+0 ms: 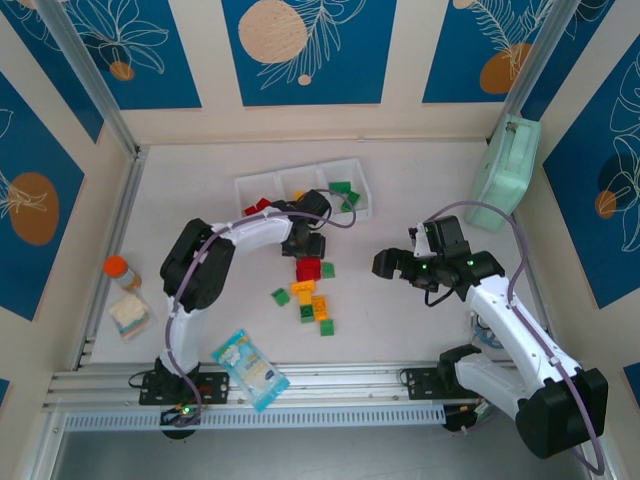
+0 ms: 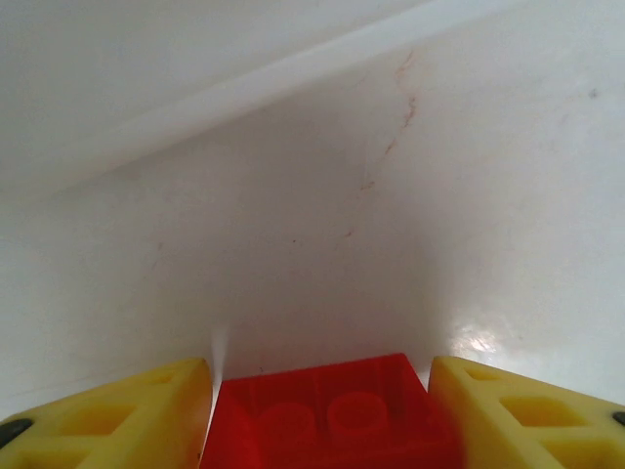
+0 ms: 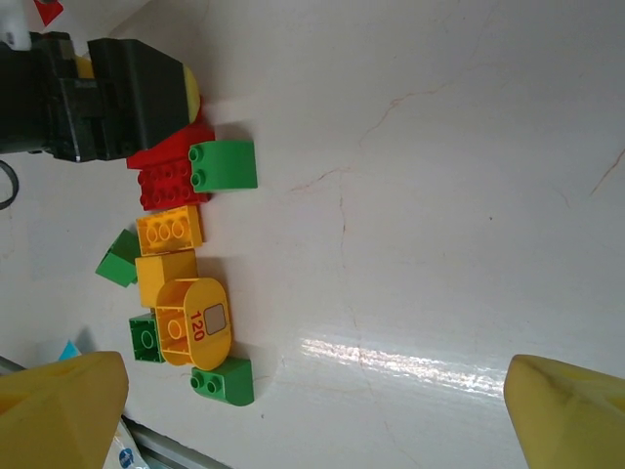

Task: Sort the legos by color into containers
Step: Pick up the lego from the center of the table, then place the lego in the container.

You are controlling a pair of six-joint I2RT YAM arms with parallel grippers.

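My left gripper [image 1: 305, 248] reaches down at the top of the loose pile, just below the white three-compartment tray [image 1: 300, 175]. In the left wrist view its yellow fingers [image 2: 107, 420] stand on both sides of a red lego [image 2: 332, 415]. This gripper [image 2: 317, 369] is closing on the brick, which rests on the table. Below it lie more legos: red [image 3: 171, 181], green [image 3: 227, 164], yellow [image 3: 169, 230] and an oval yellow piece marked 120 [image 3: 195, 320]. The tray holds red bricks [image 1: 258, 207] on the left and green ones [image 1: 345, 190] on the right. My right gripper [image 1: 388, 264] [image 3: 314, 410] hovers open to the right of the pile, holding nothing.
A mint-green case [image 1: 505, 175] leans at the back right wall. A blue-and-white snack packet [image 1: 250, 368] lies by the front rail. An orange-capped bottle [image 1: 122, 270] and a small wrapped item [image 1: 128, 315] sit at the left edge.
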